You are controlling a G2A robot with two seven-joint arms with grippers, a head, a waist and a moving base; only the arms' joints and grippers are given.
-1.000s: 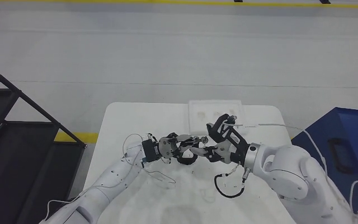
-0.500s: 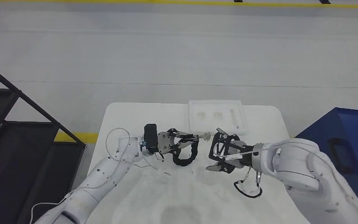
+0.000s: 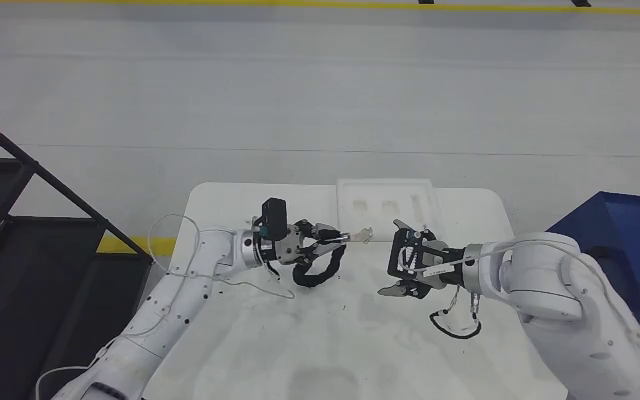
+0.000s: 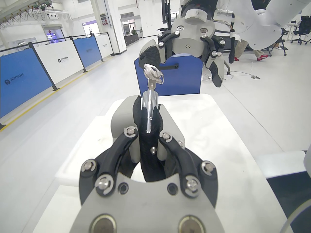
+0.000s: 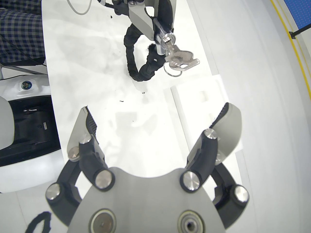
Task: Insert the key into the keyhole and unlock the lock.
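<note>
The key [image 4: 152, 73] sits with its blade in the keyhole of the lock [image 4: 148, 107], its bow and ring projecting to the right above the middle of the table [image 3: 250, 340]. The left gripper [image 3: 312, 244] is clamped on the lock's chrome cylinder, with the black cable loop [image 3: 322, 276] curving out on its near side. The right gripper [image 5: 157, 118], well apart to the right, is spread wide and holds nothing; a white tray [image 3: 388, 205] lies at the table's far edge.

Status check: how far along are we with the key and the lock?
Done: the key is inserted in the lock. In hand: the left tool is clamped on the lock. Left: possibly the turn; I cannot tell whether it is unlocked. The right tool is open, apart from the key.
</note>
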